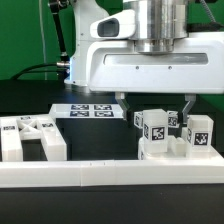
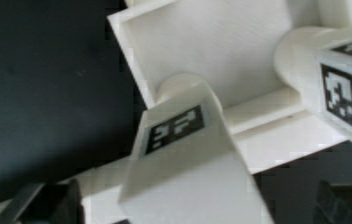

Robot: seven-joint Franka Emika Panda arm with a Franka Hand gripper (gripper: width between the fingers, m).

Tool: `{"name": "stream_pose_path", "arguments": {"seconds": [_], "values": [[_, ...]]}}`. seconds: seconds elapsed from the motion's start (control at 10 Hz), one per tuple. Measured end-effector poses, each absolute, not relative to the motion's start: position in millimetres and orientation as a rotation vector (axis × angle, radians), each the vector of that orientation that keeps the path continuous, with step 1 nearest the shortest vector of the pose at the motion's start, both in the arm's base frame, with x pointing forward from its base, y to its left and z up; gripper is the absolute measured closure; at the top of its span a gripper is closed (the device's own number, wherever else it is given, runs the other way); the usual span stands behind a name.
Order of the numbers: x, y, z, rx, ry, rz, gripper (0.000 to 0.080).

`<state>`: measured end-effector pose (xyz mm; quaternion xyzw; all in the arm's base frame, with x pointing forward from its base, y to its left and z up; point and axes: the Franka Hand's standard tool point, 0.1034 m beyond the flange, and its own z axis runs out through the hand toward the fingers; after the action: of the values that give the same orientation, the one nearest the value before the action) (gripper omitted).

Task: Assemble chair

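My tool (image 1: 155, 104) hangs wide open over the chair (image 1: 165, 145) parts standing by the rail (image 1: 100, 172) on the exterior view's right, so I should centre one post (image 1: 156, 127) squarely before closing.

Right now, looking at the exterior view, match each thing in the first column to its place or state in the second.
Things
1. fingers
2. rail
3. marker board
4. chair blocks

Places or states
A. flat on the table, at the back
B. open, over the chair blocks
C. lying across the front, nearest the camera
D. standing on the exterior view's right

Pairs: 1-B, 2-C, 3-A, 4-D
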<state>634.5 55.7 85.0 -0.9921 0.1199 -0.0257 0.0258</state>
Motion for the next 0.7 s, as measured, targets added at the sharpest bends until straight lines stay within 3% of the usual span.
{"name": "stream_pose_path", "arguments": {"seconds": [0.5,0.7], "values": [[634.6,53.0,85.1,-3.118,0.046,-0.085,0.0153],[634.6,52.7,85.0,-3.118,0.047,-0.085,0.0499]]}}
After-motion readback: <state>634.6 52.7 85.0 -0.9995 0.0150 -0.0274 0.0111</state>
